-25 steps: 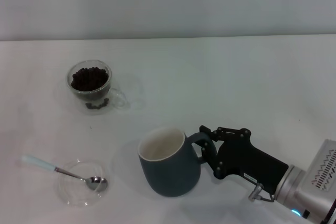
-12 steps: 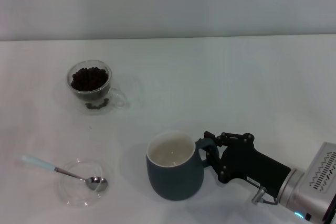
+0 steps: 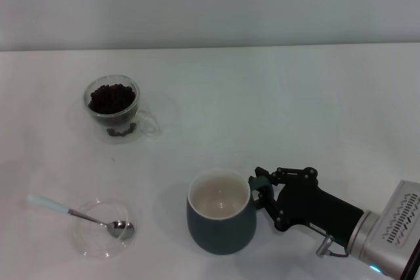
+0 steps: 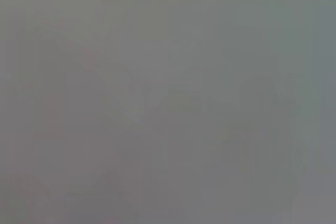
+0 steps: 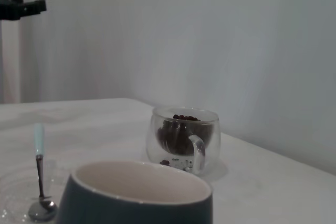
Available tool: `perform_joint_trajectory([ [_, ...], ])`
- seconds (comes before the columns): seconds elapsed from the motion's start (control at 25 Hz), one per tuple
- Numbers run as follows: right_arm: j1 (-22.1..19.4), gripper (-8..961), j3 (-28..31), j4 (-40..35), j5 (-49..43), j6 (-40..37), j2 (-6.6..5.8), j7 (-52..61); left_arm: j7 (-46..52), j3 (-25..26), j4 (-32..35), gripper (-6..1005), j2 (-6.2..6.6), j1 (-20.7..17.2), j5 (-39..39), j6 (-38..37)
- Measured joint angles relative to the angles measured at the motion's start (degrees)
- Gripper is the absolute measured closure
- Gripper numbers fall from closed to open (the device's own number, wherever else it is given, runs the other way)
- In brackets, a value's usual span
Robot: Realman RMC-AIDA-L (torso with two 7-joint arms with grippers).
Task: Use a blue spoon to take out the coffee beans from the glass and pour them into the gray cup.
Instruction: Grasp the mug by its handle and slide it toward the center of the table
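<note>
One gripper point(image 3: 262, 191) clamping cup point(image 3: 222, 218) handle, steadying it upright, well apart from glass point(image 3: 113, 106); spoon point(image 3: 79, 214) lying untouched.

Wide open table point(image 3: 275, 96) between glass point(image 3: 113, 104) and gray cup point(image 3: 221, 221). Right gripper point(image 3: 261, 189) on cup handle blocks cup's right side. Saucer point(image 3: 98, 231) with blue spoon point(image 3: 75, 214) near left, top unobstructed.

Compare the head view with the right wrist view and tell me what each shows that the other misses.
Head view only: the right gripper on the gray cup's handle, and the cup's whole body. Right wrist view only: the left gripper off in the background. Both: the cup's rim, the glass of coffee beans, and the blue spoon in its clear saucer.
</note>
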State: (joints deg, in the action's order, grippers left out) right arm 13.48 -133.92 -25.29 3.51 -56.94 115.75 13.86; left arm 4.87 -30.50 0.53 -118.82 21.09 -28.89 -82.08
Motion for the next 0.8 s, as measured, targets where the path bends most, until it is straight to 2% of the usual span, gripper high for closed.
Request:
perform_joint_trajectory([
  [0.28, -0.1, 818, 0.2, 0.6, 0.0, -0.5, -0.14, -0.8, -0.1, 0.0, 0.0, 288, 0.0, 0.0, 0.0, 0.0],
  [0.8, -0.5, 540, 0.1, 2.1, 0.0, -3.8, -0.45, -0.9, -0.1, 0.1, 0.0, 288, -0.15, 0.0, 0.1, 0.0],
])
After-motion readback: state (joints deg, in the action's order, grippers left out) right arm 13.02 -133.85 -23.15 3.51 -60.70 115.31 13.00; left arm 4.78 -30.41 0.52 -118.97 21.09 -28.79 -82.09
